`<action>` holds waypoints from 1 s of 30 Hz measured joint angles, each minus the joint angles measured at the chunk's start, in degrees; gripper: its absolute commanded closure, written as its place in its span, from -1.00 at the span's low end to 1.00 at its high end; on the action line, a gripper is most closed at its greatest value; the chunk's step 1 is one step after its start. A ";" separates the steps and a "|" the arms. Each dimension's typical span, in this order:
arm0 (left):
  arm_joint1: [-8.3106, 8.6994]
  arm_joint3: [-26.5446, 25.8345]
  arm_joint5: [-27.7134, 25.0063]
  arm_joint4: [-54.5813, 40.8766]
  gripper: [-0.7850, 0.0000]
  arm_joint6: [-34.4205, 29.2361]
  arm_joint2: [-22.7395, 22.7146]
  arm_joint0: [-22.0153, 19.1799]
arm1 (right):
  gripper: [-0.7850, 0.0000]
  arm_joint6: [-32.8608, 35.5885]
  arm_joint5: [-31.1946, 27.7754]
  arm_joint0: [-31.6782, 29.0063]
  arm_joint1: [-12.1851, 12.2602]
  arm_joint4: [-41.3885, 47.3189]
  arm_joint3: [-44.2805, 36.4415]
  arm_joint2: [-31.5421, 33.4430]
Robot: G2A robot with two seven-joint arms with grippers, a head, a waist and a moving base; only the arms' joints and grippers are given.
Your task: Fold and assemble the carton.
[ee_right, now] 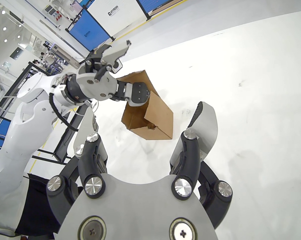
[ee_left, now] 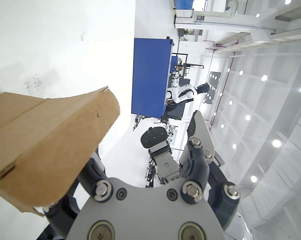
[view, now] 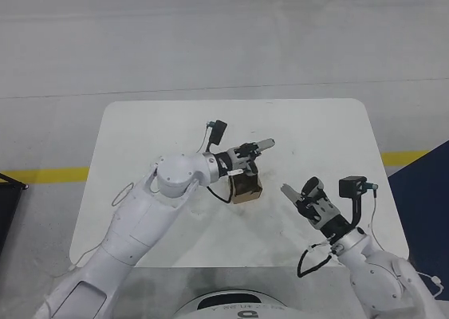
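One brown cardboard carton sits on the one white, round-cornered table, near its middle. Two hands are close to it.

The left hand is at the carton's far side and is released, its fingers spread wide. One black-padded finger lies against the carton's upper wall. The other fingers point up and away from it, touching nothing.

The right hand hovers near the carton on the robot's right, apart from it. It is likewise released, with nothing between its two fingers.

In the right wrist view the carton shows one open end turned toward the camera, with one flap bent inward. Its far end is hidden behind its own walls. Whether the padded finger presses on the cardboard or only rests on it cannot be told.

In the left wrist view the carton is cut off by the picture's edge and covers one finger of the left hand. In the top view the left hand hides the carton's upper edge.

One yellow floor stripe runs beside the table, and one dark blue panel stands at the other side, cut off by the frame.
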 measured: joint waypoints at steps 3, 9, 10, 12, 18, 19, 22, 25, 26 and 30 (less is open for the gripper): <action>0.86 -4.01 0.91 -0.39 -1.00 -0.68 -3.30 2.27 | -0.63 1.23 0.28 1.07 -0.05 0.40 1.27 -1.07; 3.47 -15.90 2.93 1.23 -1.00 -2.63 -13.56 11.45 | -0.38 6.20 6.11 7.14 -0.39 -0.43 7.36 -5.51; 3.99 -18.79 3.50 2.49 -1.00 -2.88 -15.50 13.68 | -0.28 6.60 7.66 8.58 -0.51 -1.19 8.14 -6.59; 4.76 -22.81 4.32 5.50 -1.00 -3.25 -18.08 17.07 | -0.14 6.51 9.82 10.45 -0.75 -1.73 8.56 -8.17; 6.44 -30.61 4.47 12.76 -1.00 -3.06 -24.68 27.12 | -0.33 6.08 18.95 15.72 -1.44 -5.94 9.77 -11.84; 6.56 -30.64 4.16 12.63 -1.00 -2.54 -25.51 28.55 | -0.35 7.66 20.92 16.82 -1.48 -8.03 10.08 -12.89; 6.66 -29.30 2.81 11.95 -1.00 -0.88 -26.24 30.97 | -0.36 13.19 24.14 20.02 -1.57 -13.43 10.52 -15.75; 6.56 -27.01 1.04 10.08 -1.00 1.20 -26.02 32.17 | -0.25 16.80 25.34 23.60 -1.85 -15.88 11.64 -18.01; 6.51 -26.23 0.47 9.35 -1.00 1.82 -25.91 32.35 | -0.24 17.52 25.51 24.66 -1.98 -15.67 12.24 -18.57; 6.36 -22.66 -1.50 7.23 -1.00 3.99 -25.42 32.34 | -0.18 19.24 25.82 28.69 -2.54 -14.47 15.27 -20.62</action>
